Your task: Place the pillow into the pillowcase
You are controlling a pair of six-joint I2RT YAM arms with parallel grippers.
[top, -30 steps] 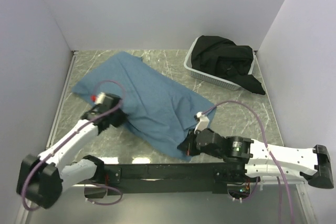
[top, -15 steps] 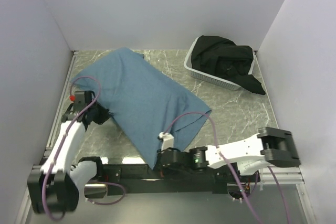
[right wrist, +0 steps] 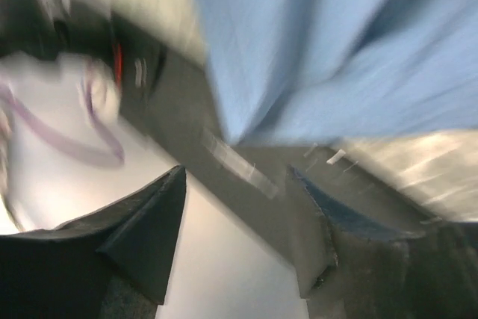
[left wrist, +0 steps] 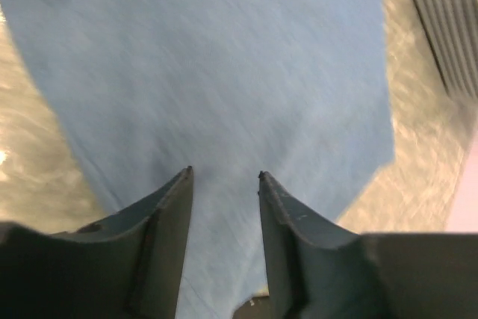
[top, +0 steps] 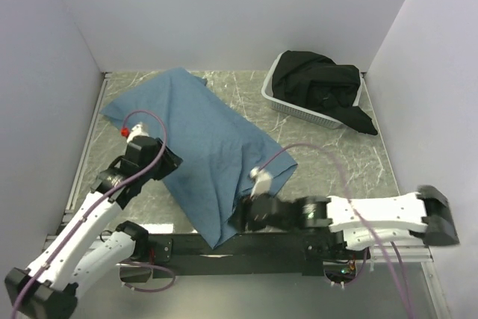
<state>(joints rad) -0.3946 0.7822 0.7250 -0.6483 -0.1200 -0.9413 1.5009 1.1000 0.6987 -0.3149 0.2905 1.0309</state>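
Left wrist cam has the left gripper (left wrist: 224,177) with jaws parted and empty, hovering over the pillowcase (left wrist: 224,72). The right gripper (right wrist: 237,173) is spread and empty too, by its near corner. Just one pillowcase, dusty-blue and wrinkly, lies diagonally across the table (top: 336,155), plus one white basket (top: 275,101) of black cloth (top: 321,80) far right.

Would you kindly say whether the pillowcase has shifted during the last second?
Yes. The pillowcase slid left, away from the basket; its near corner now overhangs the rail.

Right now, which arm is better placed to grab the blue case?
Likely left: the left fingers, open, sit over the wrinkled dusty-blue fabric pillowcase; the right fingers, also open, face only its near corner.
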